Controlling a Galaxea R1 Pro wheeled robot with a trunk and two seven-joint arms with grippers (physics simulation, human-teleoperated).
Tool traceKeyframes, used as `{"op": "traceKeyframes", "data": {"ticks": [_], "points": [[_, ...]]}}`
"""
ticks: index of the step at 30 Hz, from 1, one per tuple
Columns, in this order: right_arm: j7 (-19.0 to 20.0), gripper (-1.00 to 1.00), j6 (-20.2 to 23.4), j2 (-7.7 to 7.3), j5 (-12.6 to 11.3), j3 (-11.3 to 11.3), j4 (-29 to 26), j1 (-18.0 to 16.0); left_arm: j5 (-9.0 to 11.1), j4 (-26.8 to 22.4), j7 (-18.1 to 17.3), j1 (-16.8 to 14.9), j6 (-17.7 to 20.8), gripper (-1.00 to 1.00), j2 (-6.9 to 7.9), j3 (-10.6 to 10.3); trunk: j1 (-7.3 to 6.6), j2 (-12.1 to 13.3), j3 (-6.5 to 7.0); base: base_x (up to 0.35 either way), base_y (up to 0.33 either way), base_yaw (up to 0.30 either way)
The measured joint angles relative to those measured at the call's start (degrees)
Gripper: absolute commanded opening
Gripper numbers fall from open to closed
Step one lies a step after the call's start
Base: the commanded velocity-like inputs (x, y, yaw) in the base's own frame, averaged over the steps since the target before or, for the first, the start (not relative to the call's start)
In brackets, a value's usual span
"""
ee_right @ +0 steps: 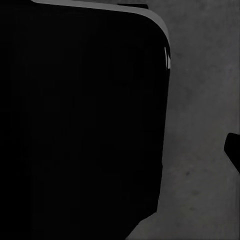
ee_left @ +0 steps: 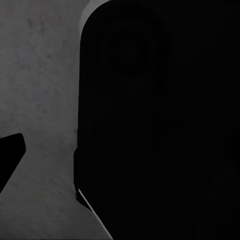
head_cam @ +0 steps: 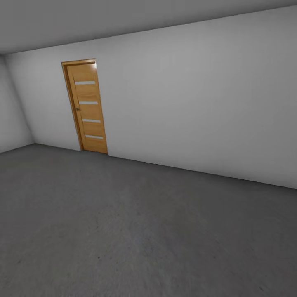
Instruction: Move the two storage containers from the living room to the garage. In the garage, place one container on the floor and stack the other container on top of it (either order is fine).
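The head view looks into the garage, a bare room with plain grey-white walls (head_cam: pixel 198 107) and a dark grey concrete floor (head_cam: pixel 123 231). The two storage containers and the living room are out of view. In the left wrist view, one dark finger (ee_left: pixel 10 155) juts in at the frame edge over the floor (ee_left: pixel 45 90), beside a large black part of the robot (ee_left: pixel 160 125). In the right wrist view, another dark finger (ee_right: pixel 233 150) pokes in over the floor (ee_right: pixel 200 100), next to the same kind of black bulk (ee_right: pixel 85 120). Neither view shows how the jaws stand.
A narrow orange-brown wooden door (head_cam: pixel 86 107) with several pale horizontal slits stands shut in the far wall, left of centre. A side wall (head_cam: pixel 12 111) meets it at the left corner. Open concrete stretches from me to both walls.
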Motion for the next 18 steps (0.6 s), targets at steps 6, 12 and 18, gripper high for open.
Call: {"op": "traceKeyframes", "data": {"ticks": [6, 12, 18], "points": [[0.0, 1.0, -0.01, -0.08, 0.06, 0.0, -0.02, 0.0, 0.59, 0.37, -0.04, 0.0, 0.02, 1.0, -0.71, 0.26, 0.0, 0.0, 0.0, 0.0, 0.0, 0.279], [0.0, 1.0, 0.0, -0.15, 0.08, 0.06, -0.02, 0.0, 0.83, 0.45, -0.02, 0.0, 0.0, 1.0, -1.02, 0.46, 0.0, 0.0, 0.0, 0.0, 0.0, 0.28], [0.0, 1.0, 0.0, -0.15, 0.08, 0.08, -0.02, 0.0, 2.6, 0.45, -0.05, 0.0, 0.02, 1.0, -1.03, 0.96, 0.0, 0.0, 0.0, 0.0, 0.0, 0.28]]}}
